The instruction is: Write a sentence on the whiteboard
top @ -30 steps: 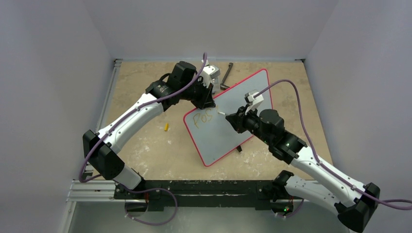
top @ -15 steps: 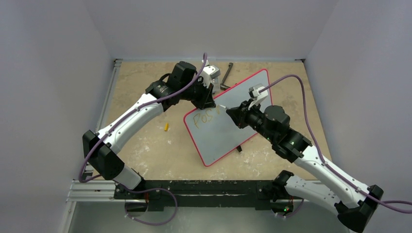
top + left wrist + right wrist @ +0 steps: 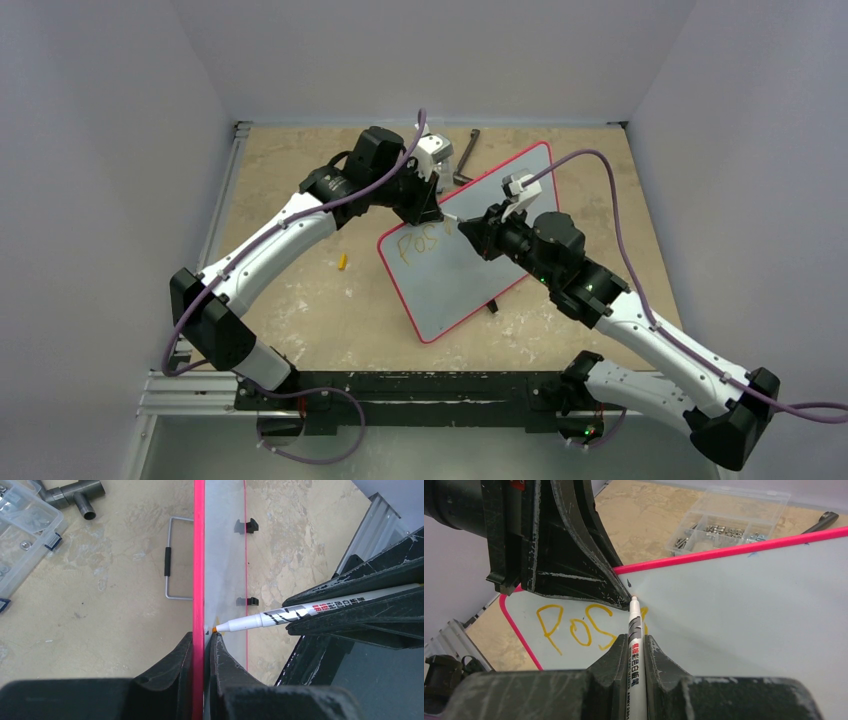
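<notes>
Bearing looping orange lettering, the glossy whiteboard has rounded pink edging.

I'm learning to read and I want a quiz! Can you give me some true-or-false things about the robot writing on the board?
1. The right gripper holds a marker. True.
2. The lettering on the whiteboard is blue. False: it is orange-yellow.
3. The left gripper pinches the whiteboard's red edge. True.
4. The lettering makes a whole sentence. False: only "Pos" and part of a fourth letter are written.
</notes>
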Motion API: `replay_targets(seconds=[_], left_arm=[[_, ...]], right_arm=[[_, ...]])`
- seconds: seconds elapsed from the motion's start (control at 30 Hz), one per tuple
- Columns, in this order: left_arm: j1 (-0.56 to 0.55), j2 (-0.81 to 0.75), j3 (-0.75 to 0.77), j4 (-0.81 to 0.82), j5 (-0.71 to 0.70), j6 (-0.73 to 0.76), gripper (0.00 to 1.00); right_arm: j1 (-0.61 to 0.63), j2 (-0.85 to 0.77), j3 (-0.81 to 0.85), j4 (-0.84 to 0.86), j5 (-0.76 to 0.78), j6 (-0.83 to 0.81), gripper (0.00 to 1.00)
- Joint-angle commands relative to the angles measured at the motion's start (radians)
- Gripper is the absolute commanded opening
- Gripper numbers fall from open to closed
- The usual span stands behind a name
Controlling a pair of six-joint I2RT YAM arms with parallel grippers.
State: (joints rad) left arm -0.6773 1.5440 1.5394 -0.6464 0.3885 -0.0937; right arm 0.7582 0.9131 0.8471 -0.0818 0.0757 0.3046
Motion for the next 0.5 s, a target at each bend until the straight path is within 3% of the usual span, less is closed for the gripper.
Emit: replay_targets(seconds=[0.0, 0.47], left_arm=[[-0.019, -0.006, -0.03, -0.099, -0.04, 0.08, 0.0], [-0.019, -0.009, -0.031, -0.099, -0.039, 0.078, 0.0]], right_arm=[[-0.004, 0.004, 0.018, 0.043, 0.012, -0.017, 0.0], [-0.003, -0.046, -0.006, -0.004, 0.058, -0.016, 0.0]])
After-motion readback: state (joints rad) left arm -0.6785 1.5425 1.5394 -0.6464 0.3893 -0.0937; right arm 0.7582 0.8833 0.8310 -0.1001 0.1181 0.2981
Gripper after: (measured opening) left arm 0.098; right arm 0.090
